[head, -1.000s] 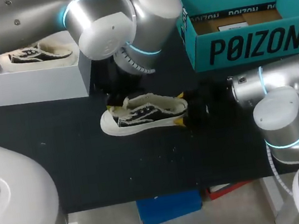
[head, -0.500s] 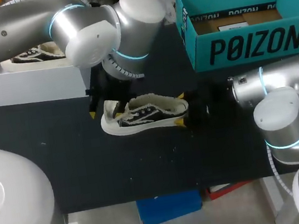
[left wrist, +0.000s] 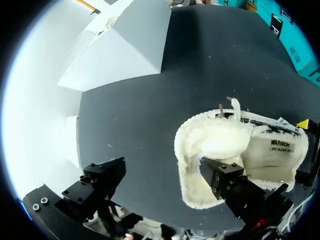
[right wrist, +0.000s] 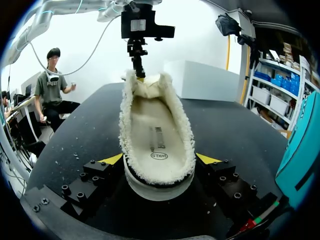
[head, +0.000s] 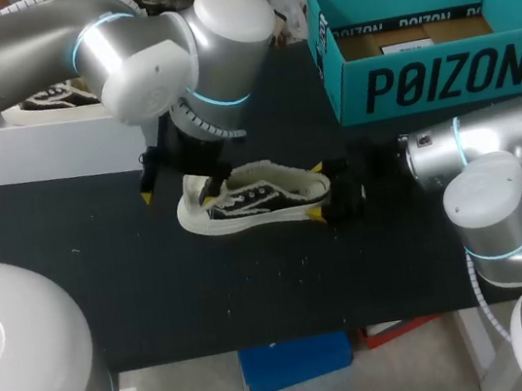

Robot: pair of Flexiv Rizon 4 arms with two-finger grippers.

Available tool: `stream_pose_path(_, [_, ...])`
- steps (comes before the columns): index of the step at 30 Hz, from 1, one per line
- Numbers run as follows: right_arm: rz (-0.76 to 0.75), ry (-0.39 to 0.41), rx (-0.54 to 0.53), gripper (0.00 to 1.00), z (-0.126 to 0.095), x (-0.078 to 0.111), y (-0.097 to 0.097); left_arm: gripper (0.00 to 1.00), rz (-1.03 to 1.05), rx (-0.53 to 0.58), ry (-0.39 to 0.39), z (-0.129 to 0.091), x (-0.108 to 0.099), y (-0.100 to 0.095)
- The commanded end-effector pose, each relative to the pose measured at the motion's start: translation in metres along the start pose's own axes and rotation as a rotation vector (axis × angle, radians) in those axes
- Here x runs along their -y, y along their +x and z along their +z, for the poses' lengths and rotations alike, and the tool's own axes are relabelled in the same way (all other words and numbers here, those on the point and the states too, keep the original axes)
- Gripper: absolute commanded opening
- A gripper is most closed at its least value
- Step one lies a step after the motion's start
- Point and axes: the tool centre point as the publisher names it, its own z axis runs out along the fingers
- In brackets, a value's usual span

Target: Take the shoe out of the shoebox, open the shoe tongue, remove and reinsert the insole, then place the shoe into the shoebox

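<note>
While the shoe (head: 257,199) lay unboxed, right gripper (right wrist: 159,158) clamped its heel, left gripper (left wrist: 162,172) gaped at tongue; insole (right wrist: 156,135), reboxing judged outstanding.

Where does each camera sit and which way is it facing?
Head view: fixed above and behind, facing down on the table; left arm and right arm both show.
Left wrist view: on the left wrist, looking along its open left tool, one finger inside the shoe.
Right wrist view: on the right wrist, looking along the right tool, which clamps the shoe's other end.
Shared: both wrist views see the shoe, from opposite ends.
</note>
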Motion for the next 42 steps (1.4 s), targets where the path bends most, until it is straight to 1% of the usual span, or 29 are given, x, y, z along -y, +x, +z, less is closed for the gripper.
stream_pose_path(1, [0.001, -0.001, 0.000, 0.00, -0.001, 0.002, -0.001, 1.00, 0.125, -0.059, 0.110, -0.037, -0.011, -0.014])
stream_pose_path(2, [0.001, -0.001, 0.000, 0.00, -0.001, 0.002, -0.001, 0.94, 0.172, -0.061, 0.131, -0.045, -0.011, -0.013])
stream_pose_path(3, [0.001, -0.001, 0.000, 0.00, -0.001, 0.002, -0.001, 0.71, 0.221, -0.058, 0.162, -0.054, -0.011, -0.010])
stream_pose_path(4, [0.001, -0.001, 0.000, 0.00, -0.001, 0.002, -0.001, 0.46, 0.286, -0.080, 0.191, -0.063, -0.011, -0.007])
stream_pose_path(5, [0.001, -0.001, 0.000, 0.00, -0.001, 0.002, -0.001, 0.37, 0.352, -0.108, 0.220, -0.070, -0.011, -0.004])
stream_pose_path(6, [0.001, -0.001, 0.000, 0.00, -0.001, 0.002, -0.001, 0.27, 0.434, -0.159, 0.250, -0.077, -0.010, 0.000])
stream_pose_path(7, [0.001, -0.001, 0.000, 0.00, -0.001, 0.002, -0.001, 0.06, 0.531, -0.221, 0.278, -0.081, -0.008, 0.003])
stream_pose_path(8, [0.001, -0.001, 0.000, 0.00, -0.001, 0.002, -0.001, 0.00, 0.623, -0.268, 0.299, -0.085, -0.007, 0.009])
stream_pose_path(10, [0.001, -0.001, 0.000, 0.00, -0.001, 0.002, -0.001, 0.00, 0.830, -0.358, 0.365, -0.091, -0.005, 0.020])
stream_pose_path(11, [0.001, -0.001, 0.000, 0.00, -0.001, 0.002, -0.001, 0.00, 0.931, -0.384, 0.396, -0.093, -0.004, 0.026])
stream_pose_path(13, [0.001, -0.001, 0.000, 0.00, -0.001, 0.002, -0.001, 0.00, 1.132, -0.433, 0.433, -0.096, -0.001, 0.040])
stream_pose_path(14, [0.001, -0.001, 0.000, 0.00, -0.001, 0.002, -0.001, 0.00, 1.212, -0.420, 0.418, -0.096, 0.001, 0.048])
stream_pose_path(15, [0.001, -0.001, 0.000, 0.00, -0.001, 0.002, -0.001, 0.00, 1.244, -0.408, 0.415, -0.096, 0.004, 0.057])
stream_pose_path(16, [0.001, -0.001, 0.000, 0.00, -0.001, 0.002, -0.001, 0.00, 1.270, -0.450, 0.397, -0.096, 0.010, 0.064])
stream_pose_path(17, [0.001, -0.001, 0.000, 0.00, -0.001, 0.002, -0.001, 0.00, 1.240, -0.433, 0.356, -0.096, 0.016, 0.070])
stream_pose_path(18, [0.001, -0.001, 0.000, 0.00, -0.001, 0.002, -0.001, 0.00, 1.154, -0.398, 0.262, -0.095, 0.026, 0.077])
stream_pose_path(35, [0.001, -0.001, 0.000, 0.00, -0.001, 0.002, -0.001, 0.00, 1.154, -0.398, 0.262, -0.095, 0.026, 0.077])
stream_pose_path(36, [0.001, -0.001, 0.000, 0.00, -0.001, 0.002, -0.001, 0.00, 1.218, -0.472, 0.255, -0.096, 0.026, 0.077])
stream_pose_path(37, [0.001, -0.001, 0.000, 0.00, -0.001, 0.002, -0.001, 0.00, 1.241, -0.431, 0.236, -0.096, 0.027, 0.075])
stream_pose_path(39, [0.001, -0.001, 0.000, 0.00, -0.001, 0.002, -0.001, 0.00, 1.342, -0.481, 0.228, -0.095, 0.028, 0.077])
stream_pose_path(40, [0.001, -0.001, 0.000, 0.00, -0.001, 0.002, -0.001, 0.00, 1.348, -0.430, 0.209, -0.095, 0.028, 0.077])
stream_pose_path(41, [0.001, -0.001, 0.000, 0.00, -0.001, 0.002, -0.001, 0.00, 1.392, -0.506, 0.230, -0.094, 0.029, 0.078])
stream_pose_path(42, [0.001, -0.001, 0.000, 0.00, -0.001, 0.002, -0.001, 0.00, 1.396, -0.500, 0.232, -0.096, 0.028, 0.077])
